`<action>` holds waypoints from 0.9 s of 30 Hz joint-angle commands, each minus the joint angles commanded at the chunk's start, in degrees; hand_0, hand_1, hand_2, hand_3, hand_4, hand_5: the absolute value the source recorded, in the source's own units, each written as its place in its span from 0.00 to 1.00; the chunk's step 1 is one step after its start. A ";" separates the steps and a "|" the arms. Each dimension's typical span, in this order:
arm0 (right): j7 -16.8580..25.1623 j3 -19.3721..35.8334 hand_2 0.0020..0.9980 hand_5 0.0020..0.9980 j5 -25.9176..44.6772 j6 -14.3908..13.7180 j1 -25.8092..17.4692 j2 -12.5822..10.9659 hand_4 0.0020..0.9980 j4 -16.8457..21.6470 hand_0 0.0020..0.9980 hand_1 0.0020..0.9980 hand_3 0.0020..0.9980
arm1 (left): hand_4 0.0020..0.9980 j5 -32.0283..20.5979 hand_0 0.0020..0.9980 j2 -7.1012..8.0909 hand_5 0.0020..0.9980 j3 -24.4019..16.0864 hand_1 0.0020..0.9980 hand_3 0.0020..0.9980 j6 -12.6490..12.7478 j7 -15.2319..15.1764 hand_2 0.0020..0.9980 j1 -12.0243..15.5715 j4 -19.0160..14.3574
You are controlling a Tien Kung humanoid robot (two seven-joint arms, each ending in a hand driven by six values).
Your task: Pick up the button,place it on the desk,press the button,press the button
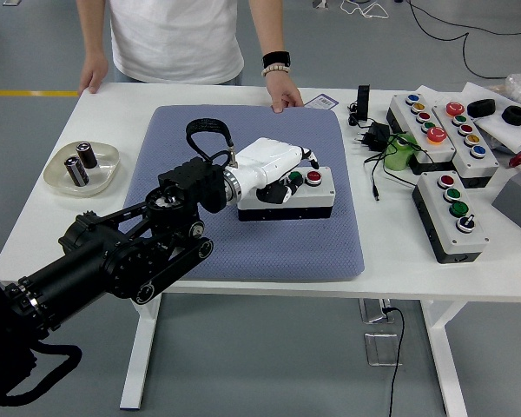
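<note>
**Head view: one hand over a three-button box on the blue mat**

Head view showed one robot arm, the left one, reaching in from the lower left corner. Its white left hand [282,167] lay over the left part of the button box [308,198], with the fingers curled down onto the top of the box near the green button [295,178]; it gripped nothing, and whether a fingertip really touched a button I could not tell. The red button [313,176] beside it was uncovered. The box stood on the blue mat [243,234], roughly at its middle, and the mat lay on the white tabletop [243,287].

At the right side of the tabletop three more button boxes were seen: a near one [451,217] with four buttons, and two far ones [425,126] [467,135] lying side by side with about five buttons each. Between them and the mat lay a black plug with cable [375,139] and one green object [402,152]. At the left, one shallow dish [104,178] held two small dark cylinders [75,169] [88,155].

One person stood at the far side, with both hands on the tabletop edge: one hand [94,74] at the far left corner, the other hand [284,94] touching the far edge of the mat, a black watch [276,59] on that wrist. A small printed card [323,102] lay just beside this hand, but its writing was too small to read. No brand or label could be read anywhere.
</note>
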 joint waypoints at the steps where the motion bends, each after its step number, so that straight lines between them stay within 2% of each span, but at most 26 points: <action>1: -0.03 0.03 0.56 0.24 -0.09 0.01 0.01 0.00 0.24 0.00 0.65 0.53 0.63 | 0.29 -0.04 0.00 0.00 0.00 0.12 0.00 0.74 -0.02 0.03 0.00 -0.06 -0.04; 13: 0.00 -0.17 0.56 0.24 0.05 0.03 -0.04 -0.05 0.24 0.00 0.65 0.53 0.63 | 0.29 -0.68 0.00 0.00 0.00 1.71 0.00 0.74 -0.17 0.23 0.00 -1.12 4.70; 27: -0.07 0.06 0.56 0.24 -0.35 0.11 -0.20 -0.14 0.24 0.00 0.65 0.53 0.63 | 0.29 -0.90 0.00 0.00 0.00 2.11 0.00 0.74 -0.08 0.08 0.00 -1.38 4.82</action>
